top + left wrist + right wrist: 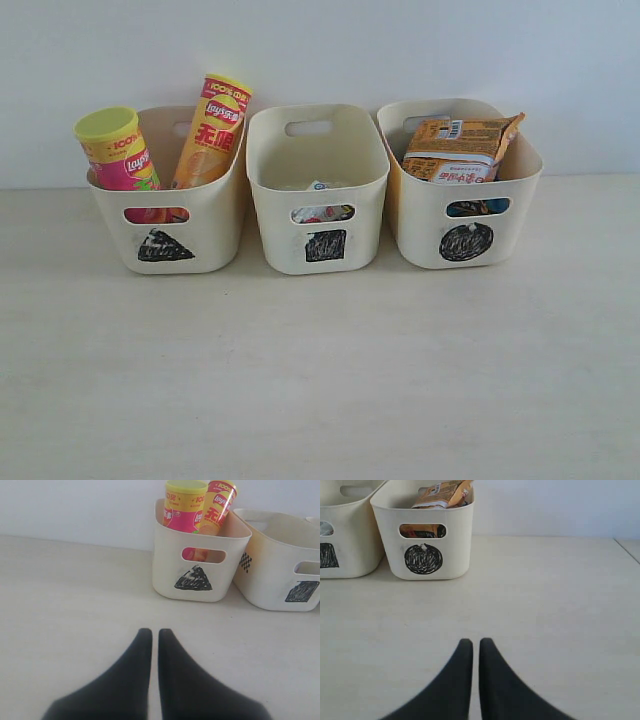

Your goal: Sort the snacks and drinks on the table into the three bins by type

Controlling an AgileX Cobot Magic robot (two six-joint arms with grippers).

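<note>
Triangle bin (170, 555) well beyond left pincer (155, 632)

Your pink chip tube (120, 155) and yellow-orange chip tube (212, 130) lean in the triangle-marked cream tub (215, 228); the orange bag (455, 150) lies in the circle-marked tub (418, 238).

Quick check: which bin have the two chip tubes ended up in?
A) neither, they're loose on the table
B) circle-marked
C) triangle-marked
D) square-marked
C. The exterior view shows the pink chip tube and the taller yellow-orange chip tube both sticking up out of the triangle bin, and the left wrist view shows the same pair there.
</note>
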